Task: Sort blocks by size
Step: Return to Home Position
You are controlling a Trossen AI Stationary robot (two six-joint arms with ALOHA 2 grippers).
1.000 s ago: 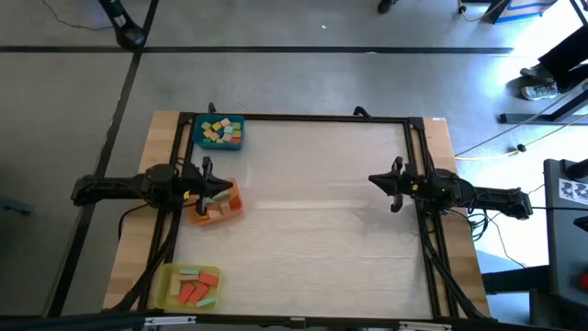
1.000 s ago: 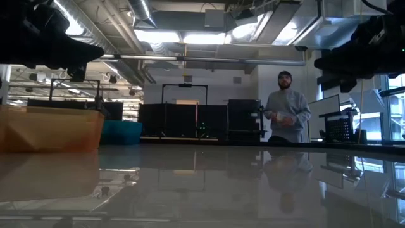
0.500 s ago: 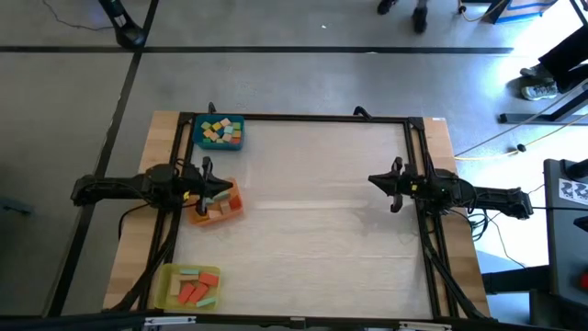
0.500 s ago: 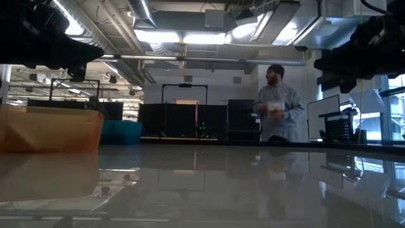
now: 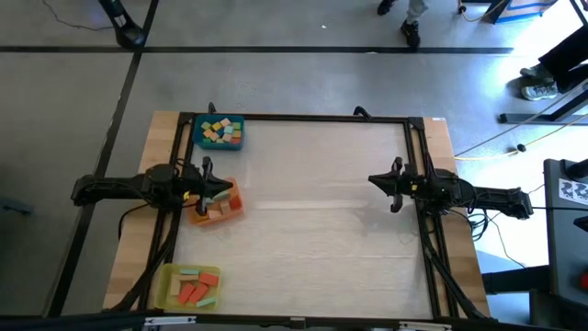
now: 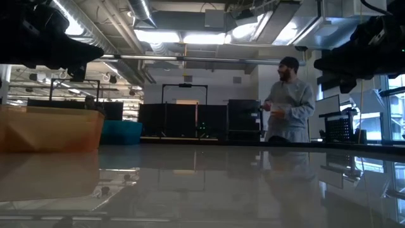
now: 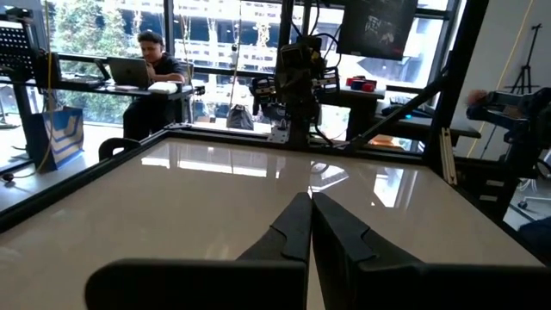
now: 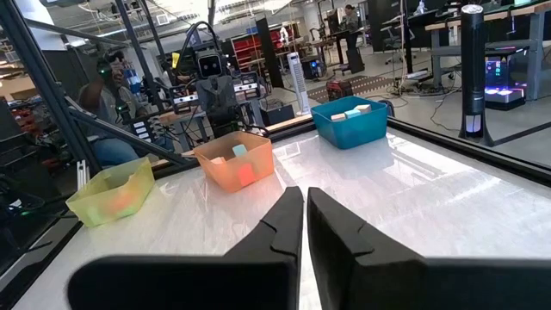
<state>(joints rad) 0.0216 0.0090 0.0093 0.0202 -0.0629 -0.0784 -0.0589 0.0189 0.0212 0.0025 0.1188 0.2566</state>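
The blocks lie in three trays along the table's left side: small ones in the blue tray (image 5: 220,132), mid-size ones in the orange tray (image 5: 218,204), longer ones in the yellow tray (image 5: 188,286). All three trays also show in the right wrist view: blue (image 8: 351,121), orange (image 8: 235,160), yellow (image 8: 112,193). My left gripper (image 7: 310,207) is shut and empty, hovering over the orange tray's far edge. My right gripper (image 8: 305,202) is shut and empty at the table's right side (image 5: 378,180).
A black frame (image 5: 312,118) runs round the tabletop. The white table surface (image 5: 322,230) spreads between the two arms. A person (image 6: 288,104) stands beyond the far edge; another person (image 7: 155,60) sits at a desk off the table.
Both arms have kept still and the blocks have not moved. The person beyond the far edge has shifted about and turned.
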